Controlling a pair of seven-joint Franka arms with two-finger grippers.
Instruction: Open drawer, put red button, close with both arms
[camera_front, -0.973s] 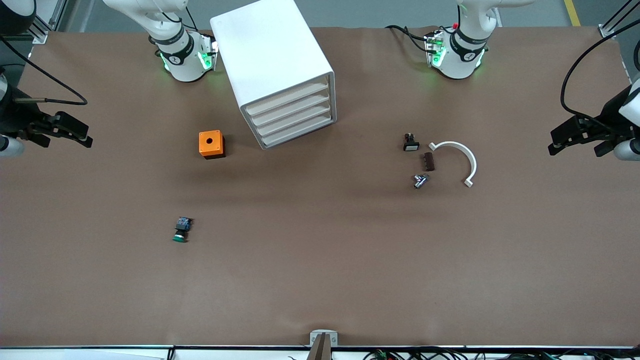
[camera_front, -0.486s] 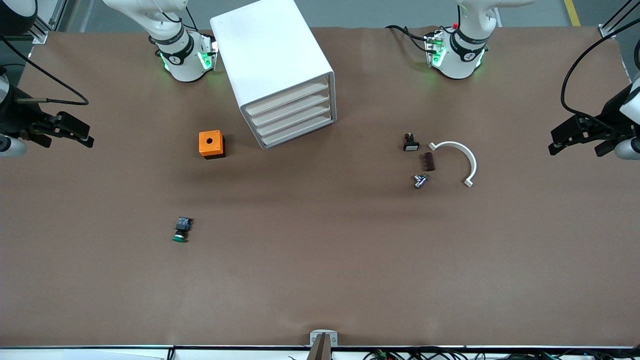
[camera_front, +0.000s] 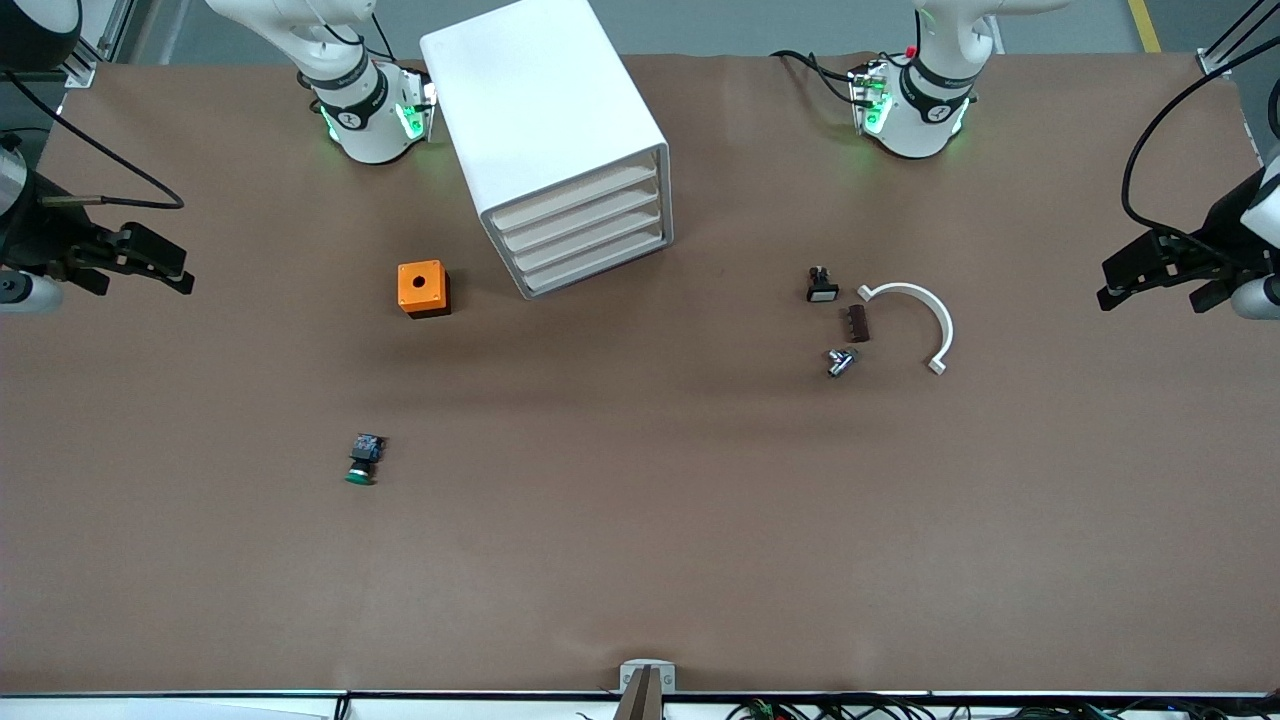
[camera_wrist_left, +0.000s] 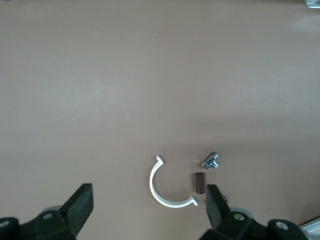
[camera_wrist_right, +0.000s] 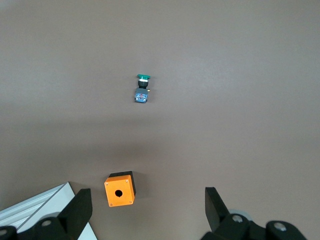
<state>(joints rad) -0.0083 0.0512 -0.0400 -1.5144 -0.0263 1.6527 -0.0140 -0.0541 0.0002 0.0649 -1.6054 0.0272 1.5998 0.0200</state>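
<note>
Right gripper (camera_front: 175, 272) has edged inward from the table's (camera_front: 640, 560) edge; both grippers' fingers wide, empty.

The red button does not show in any view. In the front view both arms are cut off at the picture's side edges, so only part of the left hand (camera_front: 1125, 280) and the right hand (camera_front: 160, 265) appears. In the right wrist view the white cabinet (camera_wrist_right: 37, 212) is cropped to one corner. The small black part with a white face (camera_front: 822, 286) and the silver metal part (camera_front: 840, 361) are too small to identify. The topmost drawer (camera_front: 570, 198) is closed.
</note>
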